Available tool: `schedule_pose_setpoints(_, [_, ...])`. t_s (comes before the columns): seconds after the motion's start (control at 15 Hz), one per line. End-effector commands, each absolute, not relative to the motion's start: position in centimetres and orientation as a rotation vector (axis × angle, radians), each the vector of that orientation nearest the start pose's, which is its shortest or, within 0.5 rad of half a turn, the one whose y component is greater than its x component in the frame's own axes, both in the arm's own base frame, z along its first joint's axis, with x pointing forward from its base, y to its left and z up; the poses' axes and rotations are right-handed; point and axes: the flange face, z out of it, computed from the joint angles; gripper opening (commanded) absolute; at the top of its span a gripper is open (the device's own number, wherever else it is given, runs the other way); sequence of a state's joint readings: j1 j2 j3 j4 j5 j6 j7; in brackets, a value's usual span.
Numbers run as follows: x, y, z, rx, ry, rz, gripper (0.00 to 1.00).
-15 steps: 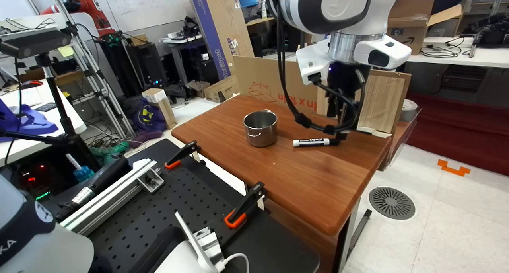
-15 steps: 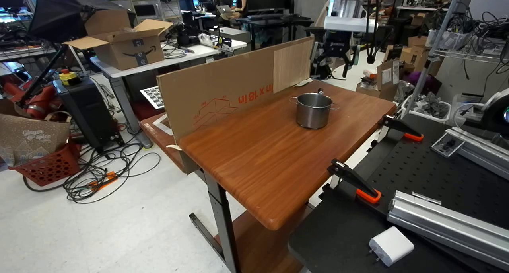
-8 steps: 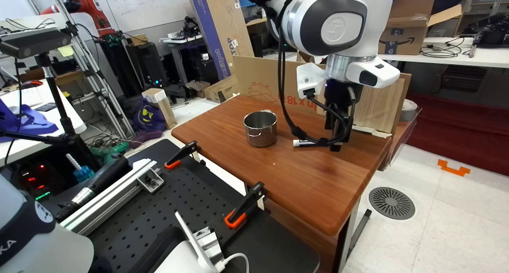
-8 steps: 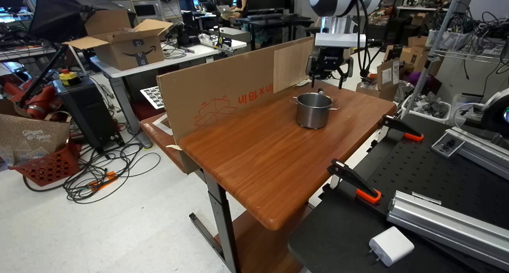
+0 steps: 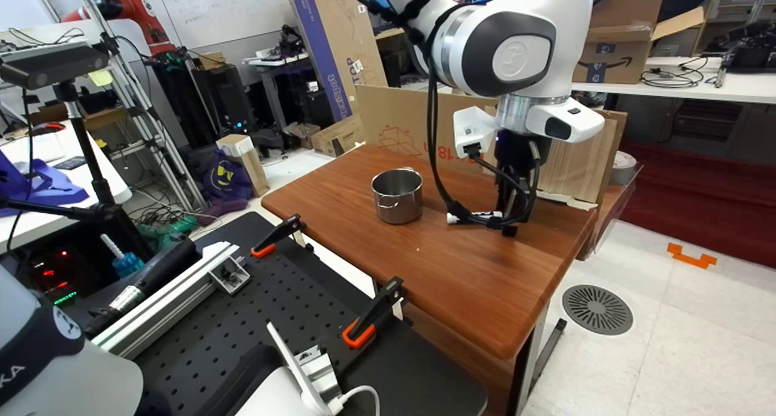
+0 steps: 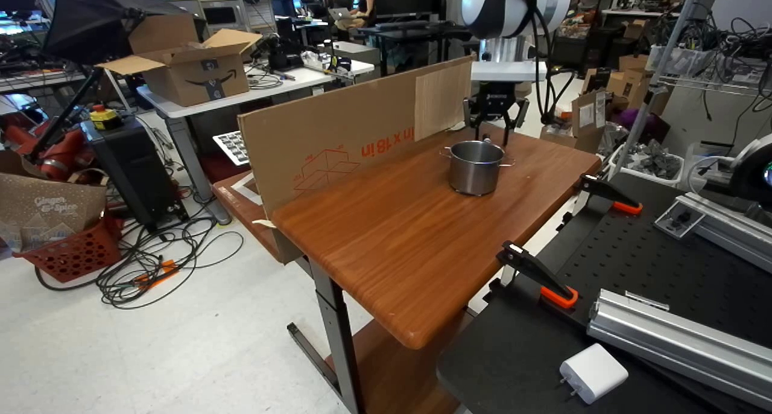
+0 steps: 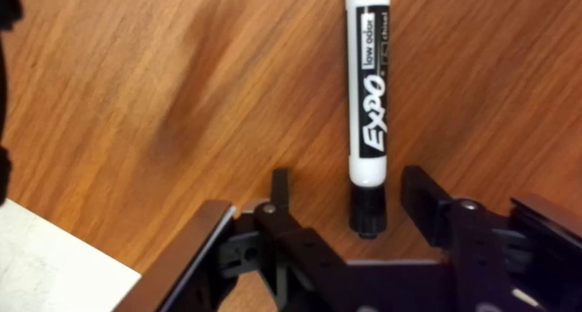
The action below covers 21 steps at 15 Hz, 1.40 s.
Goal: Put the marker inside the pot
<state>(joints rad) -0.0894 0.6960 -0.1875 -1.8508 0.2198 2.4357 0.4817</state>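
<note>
Marker (image 7: 367, 107) and pot (image 5: 397, 201) are sharing the brown table (image 5: 448, 270). The gripper (image 7: 345, 184) is pointing down, its fingers (image 7: 420, 203) standing apart. In an exterior view the pot is standing upright, the marker lying near it between three and four o'clock. In the wrist view the marker is running from twelve o'clock to six, its black cap (image 7: 367, 209) lying between the fingers, gaps showing either side.

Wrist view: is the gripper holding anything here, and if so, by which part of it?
Nothing: the gripper is open, and the black cap of the marker appears between its fingers, with a gap on each side.
</note>
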Motion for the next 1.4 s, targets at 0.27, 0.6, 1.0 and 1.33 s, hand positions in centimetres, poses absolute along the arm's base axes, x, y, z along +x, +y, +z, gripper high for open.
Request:
schedule_pose_setpoints(0.27, [60.7, -16.6, 16.2, -2.850, 1.330, 0.086, 0.05])
schedule_pose_setpoints(0.6, [59.7, -16.3, 19.5, -2.847, 1.297, -0.016, 0.05])
schedule_pose_setpoints(1.0, [55.6, -13.2, 26.0, -2.851, 1.168, -0.373, 0.05])
schedule_pose_setpoints(1.33, [52.7, -8.6, 27.3, -2.883, 1.016, -0.544, 0.05])
